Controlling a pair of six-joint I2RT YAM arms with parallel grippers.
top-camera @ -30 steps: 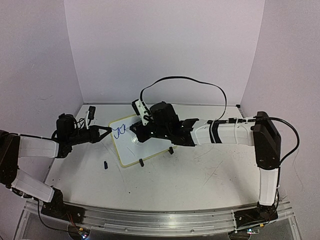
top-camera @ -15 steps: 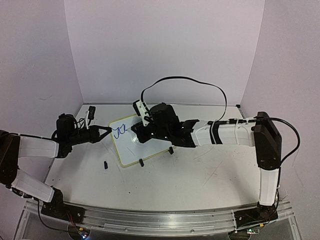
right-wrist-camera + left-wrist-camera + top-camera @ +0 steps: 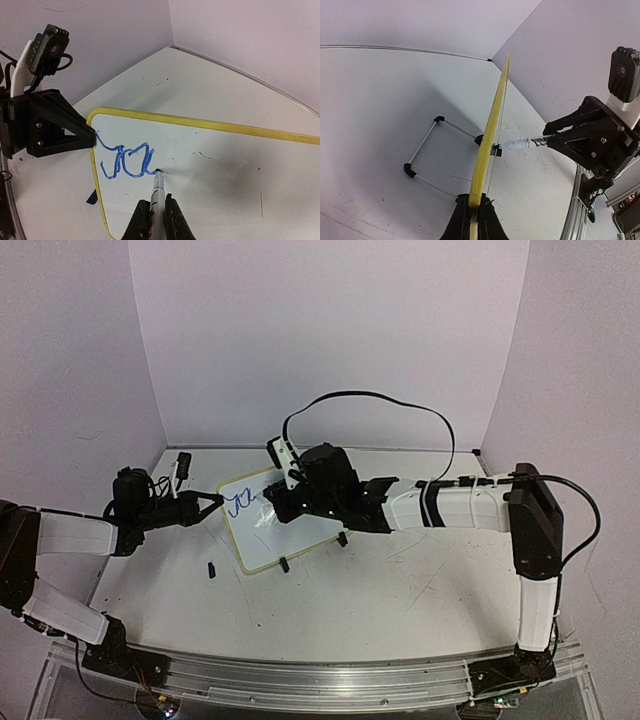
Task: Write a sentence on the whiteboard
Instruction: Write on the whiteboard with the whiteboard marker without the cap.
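Note:
The whiteboard [image 3: 280, 540] with a yellow frame stands tilted on the table, and blue scribbled letters [image 3: 238, 504] sit near its left edge. My left gripper [image 3: 213, 501] is shut on the board's left frame edge; the left wrist view shows the frame [image 3: 492, 125] edge-on between the fingers [image 3: 462, 220]. My right gripper [image 3: 272, 498] is shut on a marker [image 3: 157, 192]. The marker's tip touches the board [image 3: 215, 170] at the right end of the blue writing [image 3: 125, 160]. The marker also shows in the left wrist view [image 3: 520, 144].
A small blue marker cap [image 3: 212, 569] lies on the table left of the board's near corner. Two black clip feet [image 3: 283, 565] hold the board's near edge, and a wire stand [image 3: 427, 150] props it from behind. Walls close the back and sides.
The right gripper and marker have shifted slightly over the board near the end of the writing. The left gripper still holds the frame in the same place.

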